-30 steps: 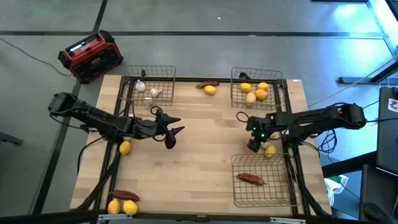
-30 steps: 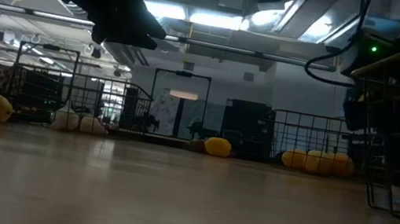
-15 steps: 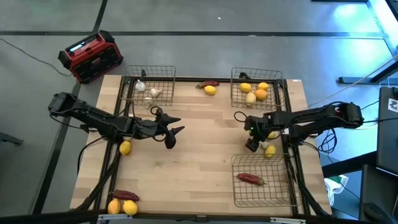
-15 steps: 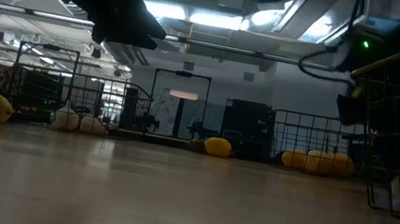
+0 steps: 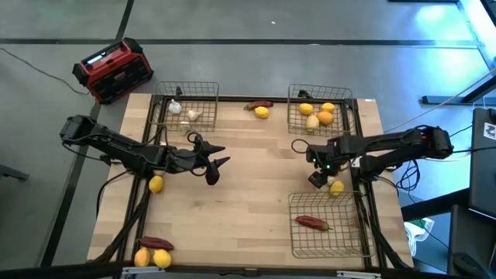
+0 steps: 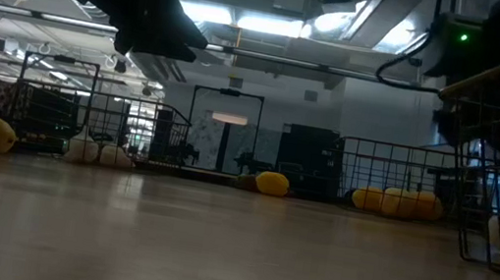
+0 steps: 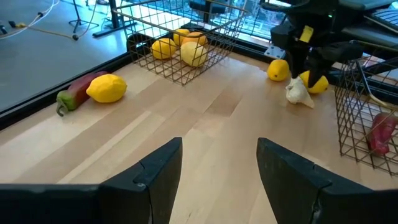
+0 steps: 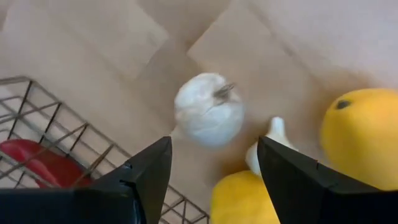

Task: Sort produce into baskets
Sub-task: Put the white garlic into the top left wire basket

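The right gripper [image 5: 317, 180] is seen at right of centre in the high view, shifted slightly up and rightward from a second ago, its jaws open and empty above a whitish bulb [image 8: 208, 116] beside yellow fruits [image 8: 364, 137] on the table [image 5: 248, 201]. It is rising off the bulb. The left gripper [image 5: 215, 167] is unchanged left of centre, jaws open. The baskets [image 5: 328, 225] hold sorted produce
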Available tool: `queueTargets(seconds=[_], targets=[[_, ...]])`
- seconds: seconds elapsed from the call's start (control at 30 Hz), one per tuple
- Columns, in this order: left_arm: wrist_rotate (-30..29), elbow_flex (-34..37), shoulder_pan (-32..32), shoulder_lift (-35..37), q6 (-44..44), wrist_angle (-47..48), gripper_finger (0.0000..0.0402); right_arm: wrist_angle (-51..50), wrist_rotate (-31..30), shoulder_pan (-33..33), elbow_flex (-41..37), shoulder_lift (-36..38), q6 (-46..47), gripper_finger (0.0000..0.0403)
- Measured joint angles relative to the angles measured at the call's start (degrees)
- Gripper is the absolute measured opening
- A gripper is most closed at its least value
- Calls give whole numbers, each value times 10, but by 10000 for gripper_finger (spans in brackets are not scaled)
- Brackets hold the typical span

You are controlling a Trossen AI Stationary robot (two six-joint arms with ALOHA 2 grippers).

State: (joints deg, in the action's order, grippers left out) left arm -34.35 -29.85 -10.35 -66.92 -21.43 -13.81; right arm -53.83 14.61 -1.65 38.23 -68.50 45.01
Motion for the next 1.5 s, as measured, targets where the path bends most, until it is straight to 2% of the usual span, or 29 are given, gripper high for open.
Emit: queueTargets(seconds=[0.2, 0.37, 0.53, 0.7, 0.8, 1.07, 1.33, 1.5], targets=[[0, 0, 0, 0, 2, 2, 204, 36, -8, 37, -8, -1, 32, 237], [-2, 0, 0, 0, 3, 2, 204, 80, -11, 40, -30, -26, 48, 237], [-2, 0, 0, 0, -1, 12, 204, 111, -68, 40, -35, -49, 40, 237], [-2, 0, 0, 0, -7, 23, 204, 125, -75, 39, -36, -50, 26, 236], [-2, 0, 0, 0, -9, 29, 204, 119, -75, 39, -36, -50, 17, 218], [-4, 0, 0, 0, -7, 24, 204, 128, -99, 39, -36, -50, -13, 123], [-4, 0, 0, 0, -20, 24, 204, 195, -140, 39, 2, -49, -53, 121], [-4, 0, 0, 0, -17, 24, 204, 322, -171, 39, 14, -49, -89, 123]])
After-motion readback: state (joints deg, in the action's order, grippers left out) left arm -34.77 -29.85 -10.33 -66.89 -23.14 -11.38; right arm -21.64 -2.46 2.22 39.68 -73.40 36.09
